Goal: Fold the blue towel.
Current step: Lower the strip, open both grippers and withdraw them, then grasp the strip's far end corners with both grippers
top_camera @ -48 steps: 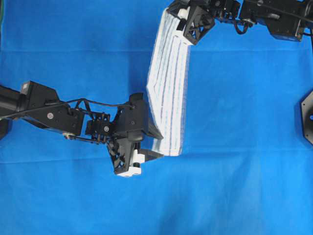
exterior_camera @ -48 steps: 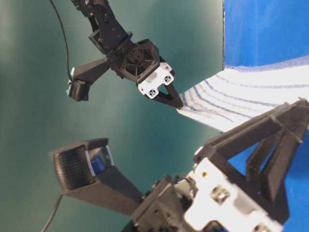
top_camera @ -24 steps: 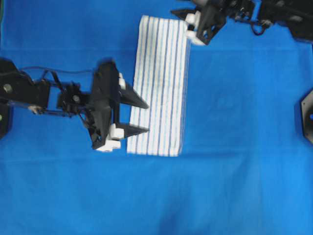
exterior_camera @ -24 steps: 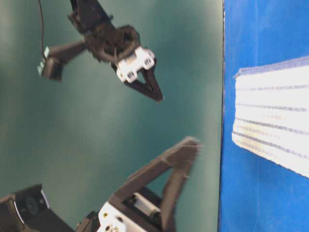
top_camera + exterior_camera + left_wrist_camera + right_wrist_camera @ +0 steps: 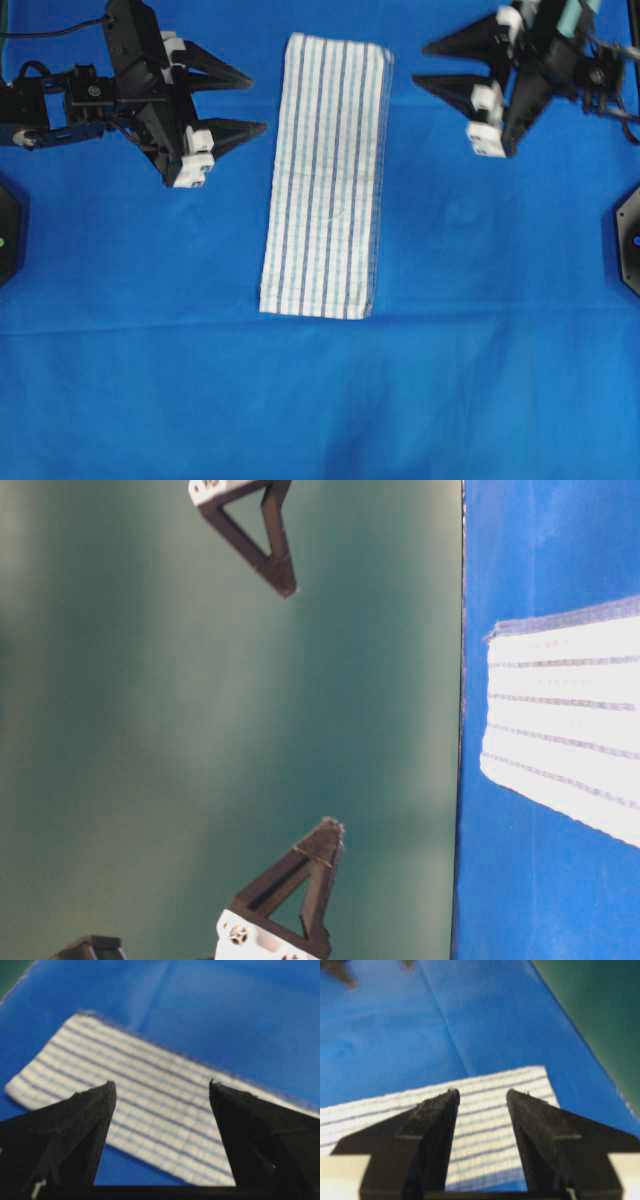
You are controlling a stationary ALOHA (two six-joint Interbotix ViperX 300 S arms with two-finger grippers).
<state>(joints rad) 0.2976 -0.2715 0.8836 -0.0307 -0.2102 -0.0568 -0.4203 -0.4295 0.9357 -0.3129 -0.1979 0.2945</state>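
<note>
Blue cloth (image 5: 480, 380); end effectors (image 5: 248, 100) seemingly agape, empty.

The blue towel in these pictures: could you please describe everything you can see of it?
The blue towel is a white woven cloth with thin dark-blue and light-blue stripes running lengthwise. It lies flat as a long, narrow rectangle, layered edges showing along its right side, so it looks folded. It rests on the plain blue table covering, reaching near the far edge. Nothing else touches it.
</note>
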